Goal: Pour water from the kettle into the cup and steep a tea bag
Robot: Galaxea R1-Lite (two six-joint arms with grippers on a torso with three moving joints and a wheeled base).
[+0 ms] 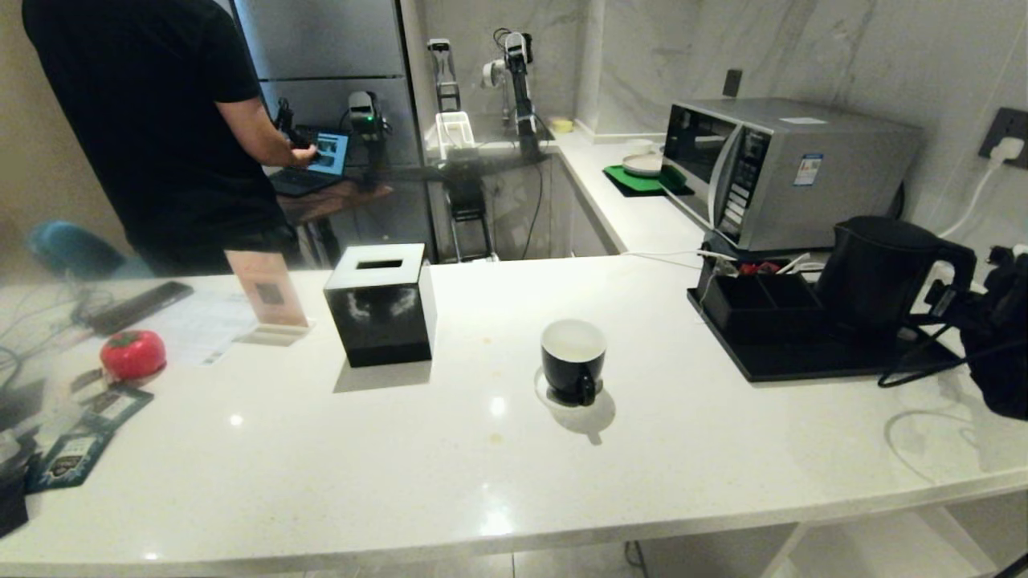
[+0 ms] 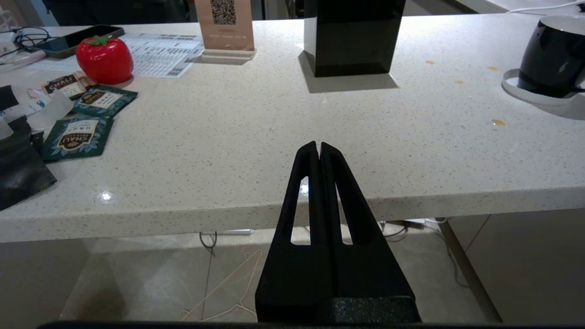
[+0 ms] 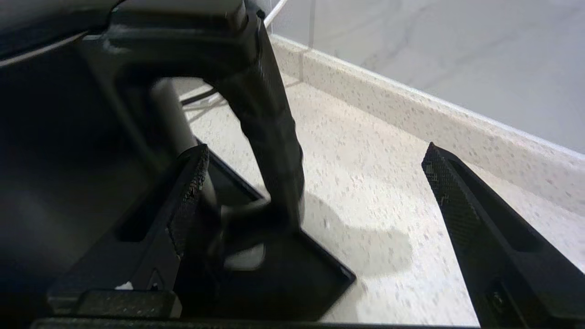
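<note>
Kettle (image 1: 879,269): upright on the black tray (image 1: 791,365), far right of the counter (image 1: 482,466).
Right gripper (image 3: 315,219): level to the right of the kettle — jaws spread wide, straddling its loop handle (image 3: 269,132), not gripping.
Cup (image 1: 573,360): mid-counter.
Left gripper (image 2: 319,151): just off the near edge, above counter height — jaws pressed together, empty.

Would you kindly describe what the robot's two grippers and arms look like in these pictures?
Both are matte black. The left gripper has two long tapered fingers, each with a narrow slot cut through it. The right gripper has flat fingers with finely textured, cross-hatched inner pads. In the head view, the right arm is a bulky black mass trailing thin black cables.
</note>
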